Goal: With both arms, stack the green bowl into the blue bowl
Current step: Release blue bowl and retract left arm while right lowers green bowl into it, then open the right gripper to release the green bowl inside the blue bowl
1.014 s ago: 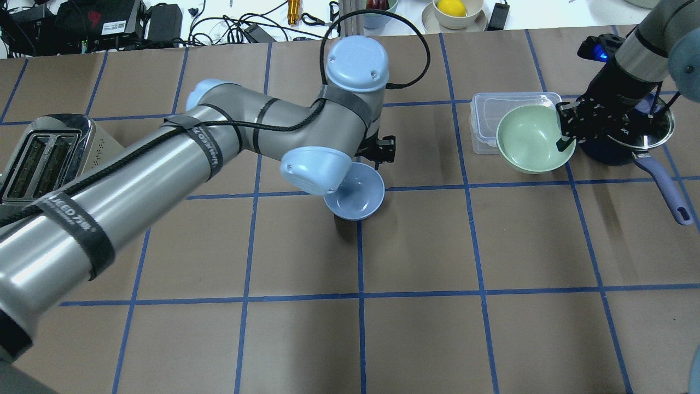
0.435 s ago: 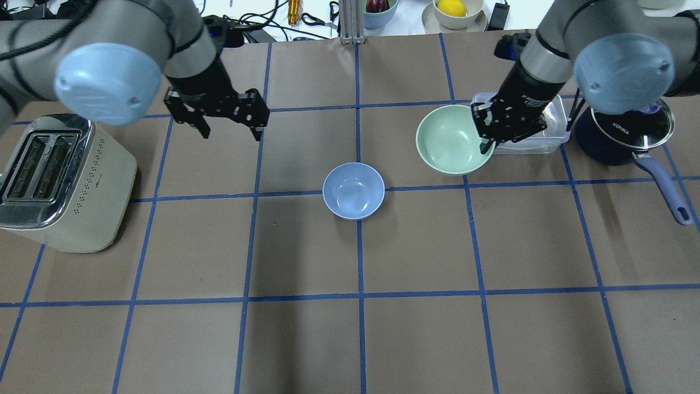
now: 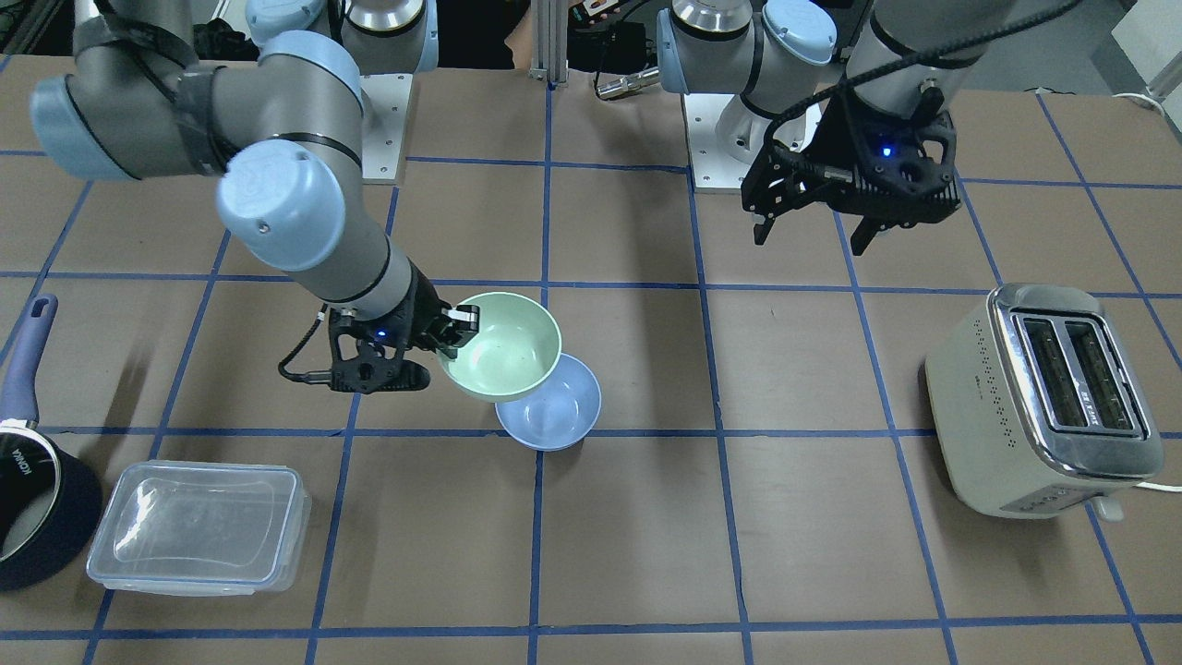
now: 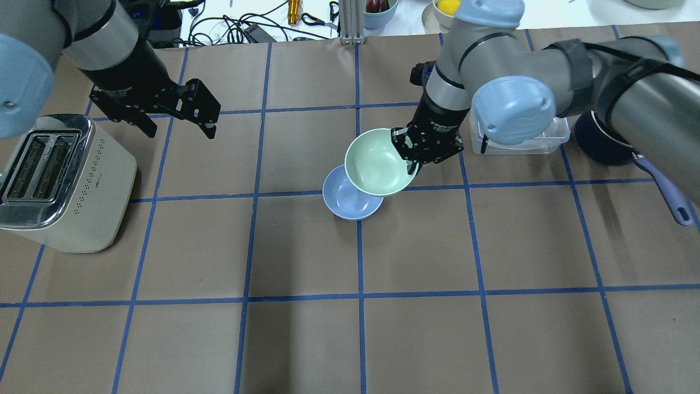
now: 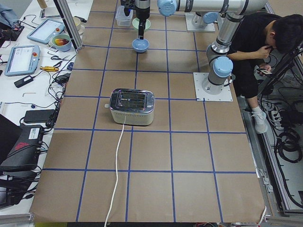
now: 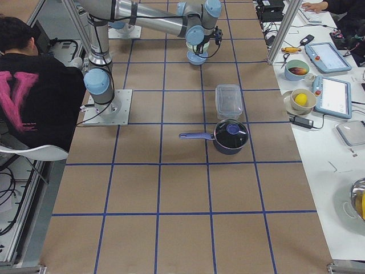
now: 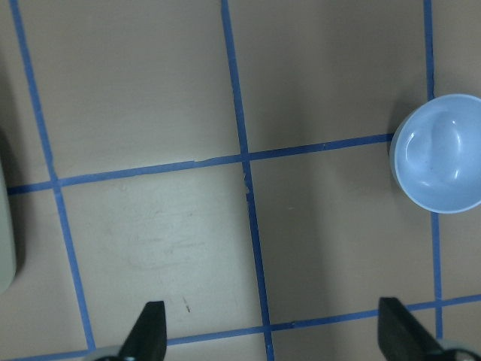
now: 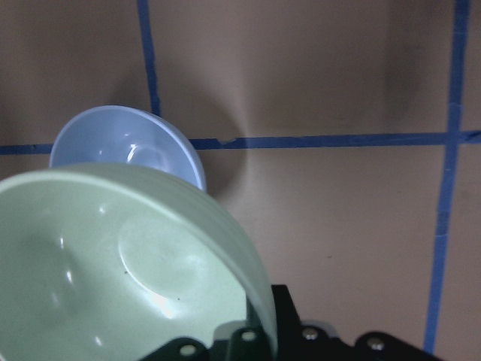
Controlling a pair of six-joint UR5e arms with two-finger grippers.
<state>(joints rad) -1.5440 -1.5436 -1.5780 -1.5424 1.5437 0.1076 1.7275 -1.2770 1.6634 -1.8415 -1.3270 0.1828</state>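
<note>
Right gripper (image 4: 411,160) pinches green bowl (image 4: 376,164) at rim, aloft, partly over blue bowl (image 4: 340,201). Looks light, stiff and slick, so the rim pinch may slip. Left gripper (image 4: 180,130) spread wide, empty.

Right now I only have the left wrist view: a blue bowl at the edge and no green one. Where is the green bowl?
Observer: The right claw grips the green bowl by its rim, overlapping the blue bowl off-centre.
Operator: Is it seated inside yet?
Observer: Seemingly not. In the front view the green bowl looks tilted and raised, with much of the blue bowl still showing past it.
</note>
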